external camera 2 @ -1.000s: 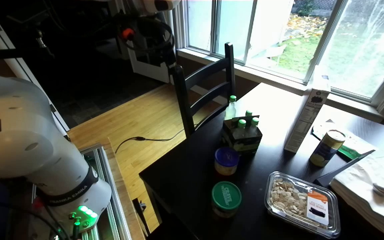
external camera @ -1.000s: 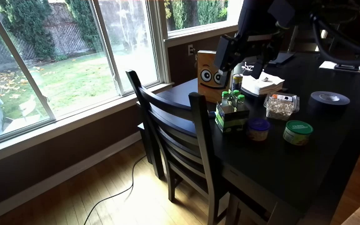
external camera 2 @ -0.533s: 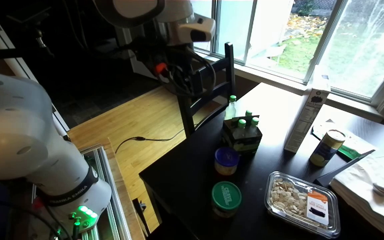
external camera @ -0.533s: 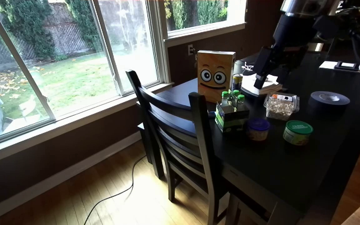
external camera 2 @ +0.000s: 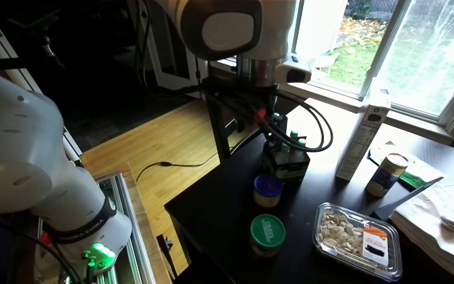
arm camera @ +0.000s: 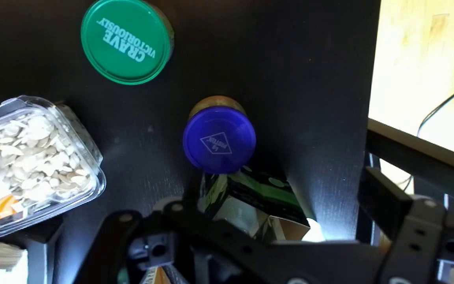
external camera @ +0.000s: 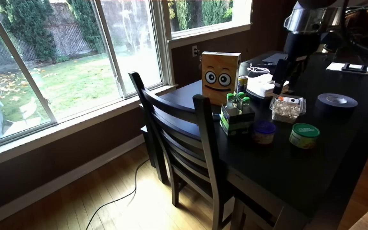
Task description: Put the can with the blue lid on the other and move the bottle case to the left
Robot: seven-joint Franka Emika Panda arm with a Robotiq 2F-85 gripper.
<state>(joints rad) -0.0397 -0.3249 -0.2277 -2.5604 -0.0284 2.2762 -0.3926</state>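
My gripper (arm camera: 290, 192): fingers wide apart, holding nothing. Can with the blue lid (arm camera: 219, 136): on my near side in an exterior view, bottle case (external camera 2: 292, 170) just far of it, green-lidded can (external camera 2: 267, 232) nearer. Round, no long axis. Probably shift near, then descend.

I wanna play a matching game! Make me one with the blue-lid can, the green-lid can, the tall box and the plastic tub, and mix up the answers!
Things:
1. Can with the blue lid
2. Can with the green lid
3. Tall box
4. Plastic tub

Clues:
A. Orange front with a big smile
B. Closest of the four to the bottle case
C. See-through, with pale seeds inside
D. Says CRAVE on top

Right pairs: 1-B, 2-D, 3-A, 4-C
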